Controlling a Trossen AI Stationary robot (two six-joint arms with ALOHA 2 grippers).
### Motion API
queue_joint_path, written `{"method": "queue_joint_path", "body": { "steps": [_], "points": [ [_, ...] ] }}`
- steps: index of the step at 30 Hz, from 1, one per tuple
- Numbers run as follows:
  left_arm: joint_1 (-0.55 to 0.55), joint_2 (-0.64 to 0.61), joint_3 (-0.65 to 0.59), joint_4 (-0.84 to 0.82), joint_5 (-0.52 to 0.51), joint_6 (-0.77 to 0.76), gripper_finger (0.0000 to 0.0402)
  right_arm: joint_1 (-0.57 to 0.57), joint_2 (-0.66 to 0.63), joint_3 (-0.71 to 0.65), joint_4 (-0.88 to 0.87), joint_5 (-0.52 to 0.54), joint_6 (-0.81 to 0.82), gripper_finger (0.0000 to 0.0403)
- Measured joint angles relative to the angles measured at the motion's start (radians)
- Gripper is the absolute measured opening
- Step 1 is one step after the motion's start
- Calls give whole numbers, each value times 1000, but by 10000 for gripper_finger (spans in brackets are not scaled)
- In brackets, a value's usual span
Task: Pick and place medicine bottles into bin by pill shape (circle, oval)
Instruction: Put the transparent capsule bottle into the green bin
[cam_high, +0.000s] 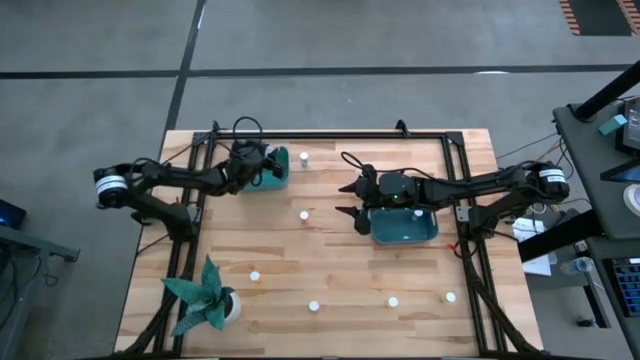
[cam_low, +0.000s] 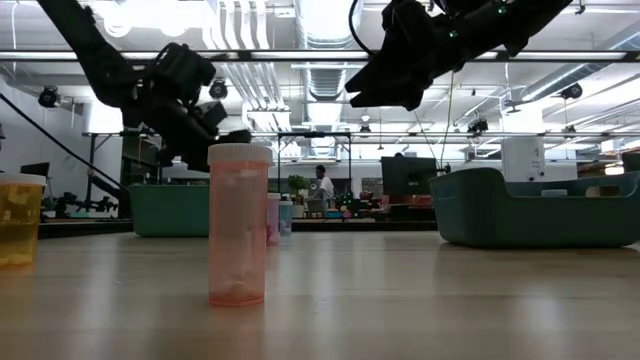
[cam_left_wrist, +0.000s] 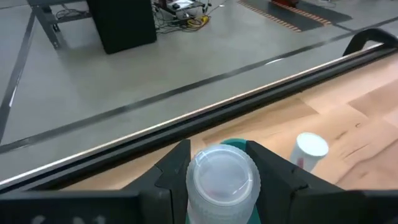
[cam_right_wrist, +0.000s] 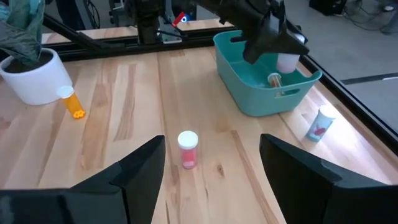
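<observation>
Left wrist view shows the left hand (cam_left_wrist: 219, 180) grasping a bottle (cam_left_wrist: 222, 186) above the bin (cam_high: 277, 170); an early release could drop it outside, while the right hand (cam_high: 352, 200) hangs open.

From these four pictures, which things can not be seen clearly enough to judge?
- Pill shape: in the bottle held by the left hand, the cap covers the contents in the left wrist view.
- Right teal bin: the right arm covers part of it in the high view; the low view shows only its wall.
- Bottles near the front edge, such as one: too small in the high view.
</observation>
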Motion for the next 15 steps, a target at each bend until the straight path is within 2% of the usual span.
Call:
{"method": "queue_joint_path", "body": {
  "steps": [10, 15],
  "points": [
    [0, 152, 0, 160, -1, -9, 112, 0, 2, 0, 1, 0, 9, 251],
    [6, 201, 0, 186, -7, -31, 112, 0, 2, 0, 2, 0, 9, 251]
  ]
}}
